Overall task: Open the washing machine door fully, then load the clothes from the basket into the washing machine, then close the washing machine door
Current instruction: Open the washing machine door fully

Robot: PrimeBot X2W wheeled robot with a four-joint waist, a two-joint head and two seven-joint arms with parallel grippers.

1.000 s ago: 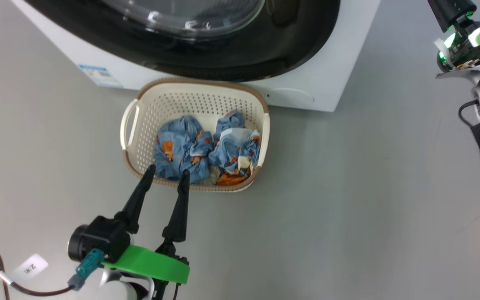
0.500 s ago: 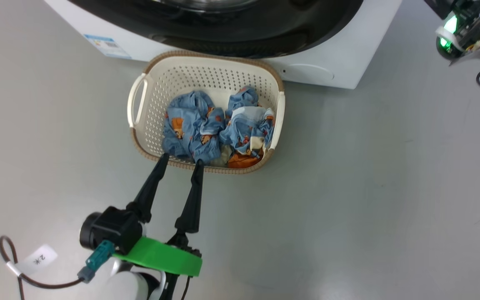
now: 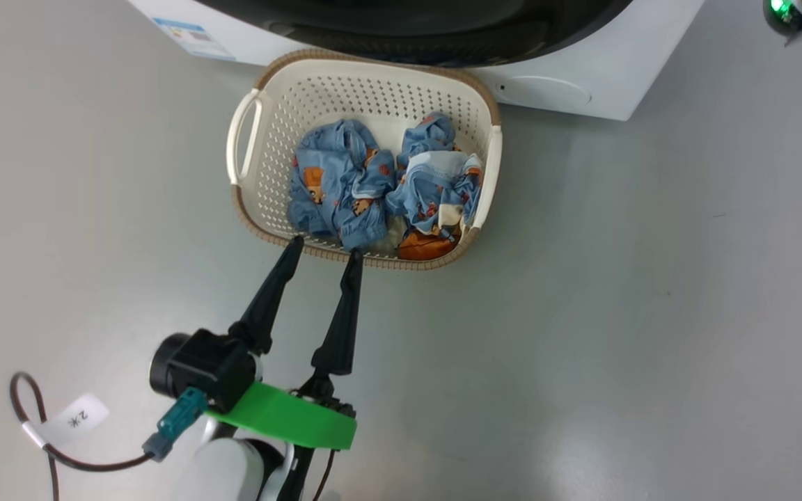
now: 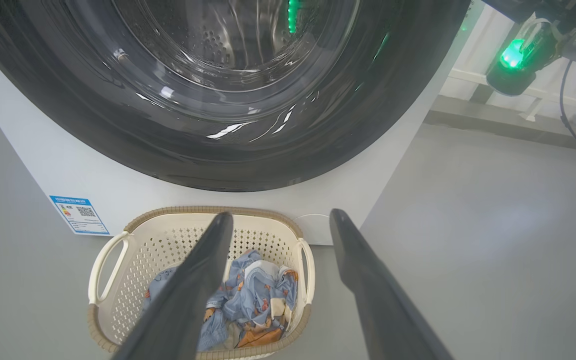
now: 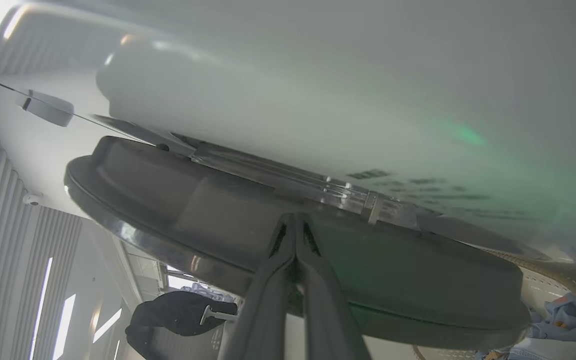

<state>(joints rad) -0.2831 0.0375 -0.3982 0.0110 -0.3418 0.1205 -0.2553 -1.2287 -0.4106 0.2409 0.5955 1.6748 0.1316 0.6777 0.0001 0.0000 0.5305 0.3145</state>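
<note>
Both grippers are posed for different jobs, it is judged. The basket [image 3: 373, 97] is set at upper centre of the head view, just beside the foot of the washing machine [image 3: 582, 76], presumably so that the clothes [image 3: 373, 188], heaped toward its lower right, need only a short lift to the drum. The washing machine door [image 4: 218, 75] is spread across the top of the left wrist view, glossy black, with the drum visible through its glass. It appears only slightly ajar, so the opening step is judged not yet done.

The left gripper [image 3: 325, 248] is held with its fingers spread wide and empty, its tips drawn level with the basket's near rim at centre of the head view, apparently kept ready for the clothes. Its forearm is angled up and to the right from the lower left of that view.

In the right wrist view the right gripper [image 5: 295, 220] is shown with fingers pressed together and nothing pinched. It is aimed at the door's edge at centre frame, a pose suited to prying, it is supposed. Whether the tips touch that edge cannot be told.
</note>
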